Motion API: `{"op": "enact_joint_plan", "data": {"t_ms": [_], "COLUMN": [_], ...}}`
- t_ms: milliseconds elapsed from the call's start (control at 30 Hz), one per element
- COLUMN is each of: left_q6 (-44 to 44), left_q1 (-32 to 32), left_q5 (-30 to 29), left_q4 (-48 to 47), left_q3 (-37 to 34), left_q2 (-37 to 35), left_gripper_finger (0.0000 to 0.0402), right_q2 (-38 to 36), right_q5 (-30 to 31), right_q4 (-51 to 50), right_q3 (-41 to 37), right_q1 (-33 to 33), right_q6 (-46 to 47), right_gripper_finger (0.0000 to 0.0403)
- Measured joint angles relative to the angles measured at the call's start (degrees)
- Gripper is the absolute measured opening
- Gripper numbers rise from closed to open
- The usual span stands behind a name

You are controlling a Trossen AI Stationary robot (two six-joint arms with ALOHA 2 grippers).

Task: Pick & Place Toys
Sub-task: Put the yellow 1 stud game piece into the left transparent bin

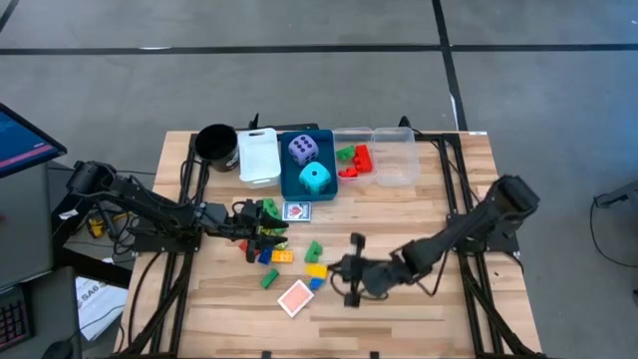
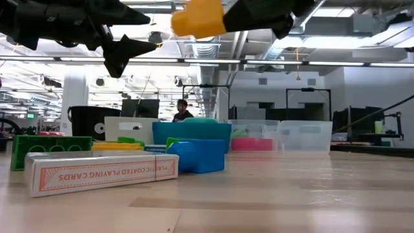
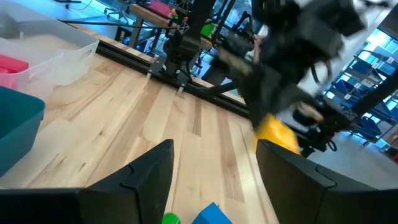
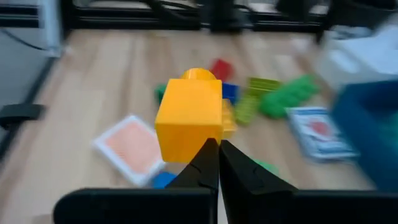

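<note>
Pale wood planks carry the toys. Lifted clear of them, a blocky yellow brick (image 4: 188, 119) is pinched between the closed fingers of the right gripper (image 4: 217, 163), above a card box (image 4: 132, 149) and scattered bricks (image 1: 289, 255). Left gripper (image 3: 214, 163) hovers nearby with its fingers apart, empty.

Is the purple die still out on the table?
No, in the high view the purple die sits inside the blue bin, next to the cyan die.

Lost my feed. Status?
Right claw shut on yellow brick, lifted. Left claw open, empty, over brick pile. Path clear.
</note>
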Motion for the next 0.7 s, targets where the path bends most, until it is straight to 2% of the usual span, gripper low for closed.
{"op": "enact_joint_plan", "data": {"t_ms": [267, 533, 700], "left_q6": [0.0, 0.01, 0.04], "left_q1": [0.0, -0.02, 0.0], "left_q5": [0.0, -1.28, -2.99], "left_q4": [-1.31, -0.16, -0.02], "left_q3": [0.0, 0.0, 0.0], "left_q2": [0.0, 0.0, 0.0], "left_gripper_finger": [0.0223, 0.0223, 0.0223], "right_q2": [-12.89, -19.14, -18.07], "right_q5": [5.38, 7.16, 2.93], "right_q4": [-19.64, -22.14, -24.21], "right_q3": [-0.02, -0.02, 0.0], "right_q1": [-9.68, -22.6, -34.05], "right_q6": [1.97, -3.23, -6.24], "right_gripper_finger": [0.0, 0.0, 0.0]}}
